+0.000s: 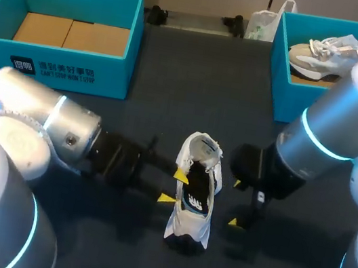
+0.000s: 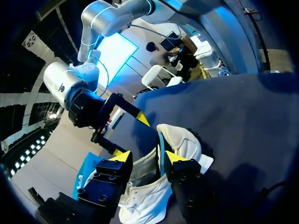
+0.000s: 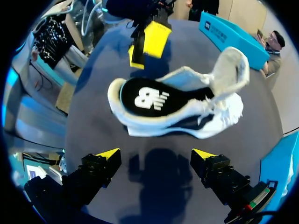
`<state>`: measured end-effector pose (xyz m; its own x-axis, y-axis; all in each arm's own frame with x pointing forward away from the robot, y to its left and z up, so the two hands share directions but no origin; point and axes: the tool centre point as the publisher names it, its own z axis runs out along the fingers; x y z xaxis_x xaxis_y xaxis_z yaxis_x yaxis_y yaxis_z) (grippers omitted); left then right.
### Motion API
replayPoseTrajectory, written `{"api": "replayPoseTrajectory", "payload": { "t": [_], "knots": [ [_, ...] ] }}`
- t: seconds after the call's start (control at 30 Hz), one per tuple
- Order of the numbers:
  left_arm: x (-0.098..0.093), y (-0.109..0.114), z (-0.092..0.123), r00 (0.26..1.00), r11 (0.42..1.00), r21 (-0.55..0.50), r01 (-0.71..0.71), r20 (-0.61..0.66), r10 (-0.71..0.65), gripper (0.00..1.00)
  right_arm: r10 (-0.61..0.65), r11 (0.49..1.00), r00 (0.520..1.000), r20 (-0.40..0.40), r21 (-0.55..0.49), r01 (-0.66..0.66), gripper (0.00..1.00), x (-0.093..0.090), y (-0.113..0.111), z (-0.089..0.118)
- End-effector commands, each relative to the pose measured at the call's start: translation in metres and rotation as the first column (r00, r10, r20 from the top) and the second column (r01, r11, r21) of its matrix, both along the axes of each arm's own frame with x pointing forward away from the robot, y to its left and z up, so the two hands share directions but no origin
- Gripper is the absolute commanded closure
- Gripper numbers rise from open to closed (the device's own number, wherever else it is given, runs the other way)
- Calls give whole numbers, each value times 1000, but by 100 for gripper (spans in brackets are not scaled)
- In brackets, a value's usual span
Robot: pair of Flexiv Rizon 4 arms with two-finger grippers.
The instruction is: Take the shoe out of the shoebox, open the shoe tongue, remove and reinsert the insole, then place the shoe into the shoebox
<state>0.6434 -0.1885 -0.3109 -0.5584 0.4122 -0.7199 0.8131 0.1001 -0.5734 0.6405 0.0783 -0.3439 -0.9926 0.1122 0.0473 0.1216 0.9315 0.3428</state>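
Right, nearest first: the shoe (image 1: 194,193) is out of its box and stands sole-down on the worktop (image 1: 192,95), low-centre in the head view, heel end toward the bottom of the frame. The left tool (image 1: 173,187) is at its left flank, fingers part open with nothing between them. I can't confirm any clamp, and it reads as clear of the shoe. The right tool (image 3: 155,155) is just right of the shoe, fingers wide apart with nothing between them and the shoe ahead, probably lined up for the insole. The tongue (image 3: 231,70) is flipped up and forward toward the toe, so the mouth is wide open for access. The insole (image 3: 154,99) lies flat inside: a dark, smooth, thin sheet with a white logo at the heel. The upper is soft white fabric with a pale collar lining and will likely buckle under a pinch. The worktop is dark and matte. Farther back, upper left, is a teal shoebox (image 1: 106,77) with rigid walls, a brown cardboard (image 1: 72,33) floor and no shoe, likely the return slot. Upper right, a second shoebox (image 1: 285,97) holds a pale shoe (image 1: 337,54).
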Motion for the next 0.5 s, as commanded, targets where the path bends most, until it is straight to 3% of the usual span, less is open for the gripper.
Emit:
{"api": "replayPoseTrajectory", "payload": {
  "t": [0.03, 0.2, 0.3, 0.5],
  "knots": [
    [4, 15, 17, 998, 994, 93, 61, -1, -61, 56, -19, 1000, 1000, 13, 7, 19, 0, -13, -41, 27],
    [11, 24, 30, 993, 980, 162, 113, 19, -117, 58, -49, 998, 999, 7, -29, 49, 0, -19, -72, 35],
    [15, 29, 36, 988, 966, 217, 142, 24, -151, 58, -17, 1000, 999, 37, 12, 17, 0, -23, -85, 41],
    [30, 36, 54, 974, 929, 311, 202, 39, -225, 58, -16, 1000, 999, 34, 13, 15, 0, -23, -87, 42]
  ]
}}
